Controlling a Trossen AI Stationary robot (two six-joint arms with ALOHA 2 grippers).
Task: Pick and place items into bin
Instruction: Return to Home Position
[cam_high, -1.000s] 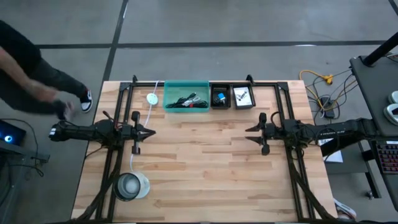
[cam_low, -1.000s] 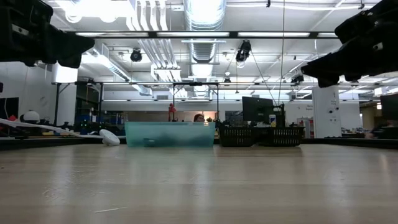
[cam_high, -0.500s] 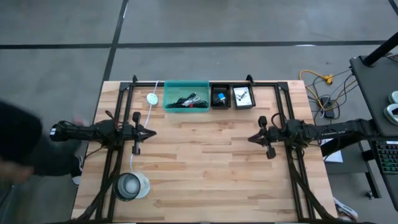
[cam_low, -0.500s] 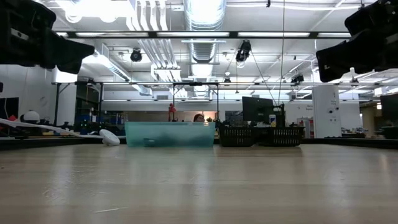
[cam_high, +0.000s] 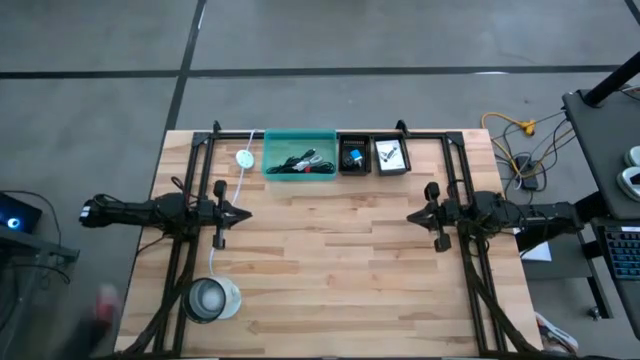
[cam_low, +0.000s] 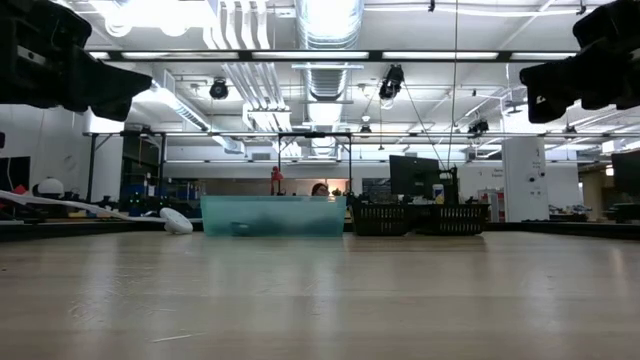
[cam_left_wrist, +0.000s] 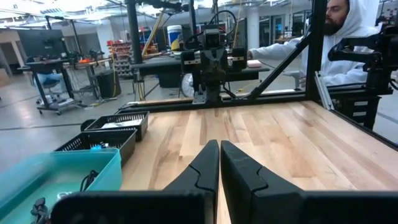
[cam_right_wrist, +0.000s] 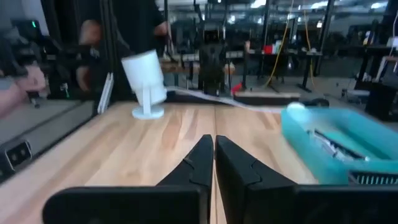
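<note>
The teal bin (cam_high: 299, 153) stands at the table's far edge and holds black cables with a red tie (cam_high: 303, 161). Two black baskets lie to its right, one (cam_high: 354, 155) with a small blue and dark item, the other (cam_high: 391, 155) with white cards. No loose item shows on the bare wood. My left gripper (cam_high: 243, 212) hovers shut over the table's left half, pointing right, with its fingers together in the left wrist view (cam_left_wrist: 219, 150). My right gripper (cam_high: 412, 216) hovers shut over the right half, pointing left, its fingers closed in the right wrist view (cam_right_wrist: 214, 144).
A white cylinder on a round base stands near the near-left corner. A long white cord with a round white disc (cam_high: 244, 158) runs down the left side. Black frame struts (cam_high: 180, 270) cross both table sides. Bare wood lies between the grippers. A person in a white hoodie (cam_left_wrist: 348, 37) sits beyond the table.
My right arm has drawn back a little toward the table's right edge, still held above the wood. A person beside the table's left edge has moved off toward the near side. The left arm has kept still.
</note>
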